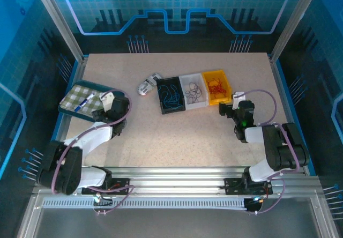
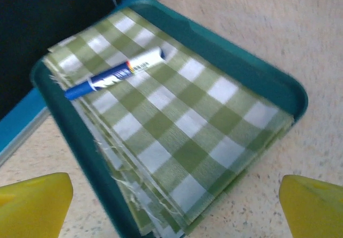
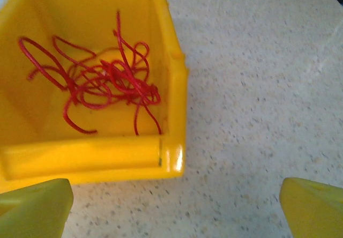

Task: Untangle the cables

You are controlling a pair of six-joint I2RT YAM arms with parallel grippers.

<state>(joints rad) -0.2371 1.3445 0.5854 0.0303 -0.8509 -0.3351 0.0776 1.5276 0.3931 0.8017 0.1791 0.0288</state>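
Tray, teal, at the left edge of the table: holds a folded green-checked cloth with a blue-and-white marker lying on it.

Left gripper, above the tray's near corner: yellow fingers spread wide, nothing between them.

Small white-and-grey object (too blurred to identify), just beside the black bin's left rear corner.

Black bin, first of three set side by side mid-table: blue cables inside.

White bin, middle of the row: dark cables inside.

Yellow bin, right end of the row: red cables in a loose tangle on its floor.

Right gripper, by the yellow bin's near right corner: fingers spread wide over bare tabletop, holding nothing.
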